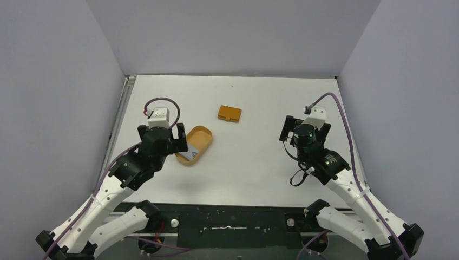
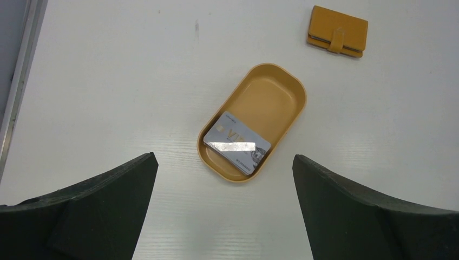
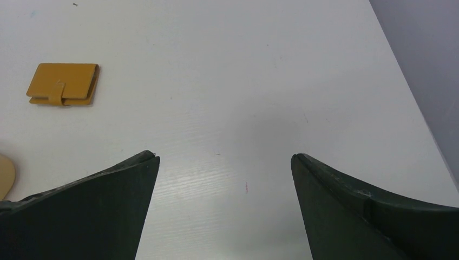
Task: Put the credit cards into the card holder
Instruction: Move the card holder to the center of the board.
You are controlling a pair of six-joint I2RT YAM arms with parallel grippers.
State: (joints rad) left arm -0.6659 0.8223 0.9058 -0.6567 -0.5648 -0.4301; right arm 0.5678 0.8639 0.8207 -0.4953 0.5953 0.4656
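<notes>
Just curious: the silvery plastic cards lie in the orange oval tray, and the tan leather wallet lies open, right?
The left wrist view shows the tan leather wallet folded shut. The silvery plastic cards are in the orange oval tray.

This looks like a robot lab's test cell rather than a home or shop. A bare white counter (image 1: 260,162) is boxed in on three sides by plain grey walls (image 1: 54,81). A left arm (image 1: 103,203) and a right arm (image 1: 352,197), white and black, are bolted to a black rail (image 1: 233,219) at the near edge, with purple cables (image 1: 161,98) looping to their wrists. The only props are an orange tray (image 1: 201,135), cards (image 2: 236,142) and a card holder (image 1: 229,113).
</notes>
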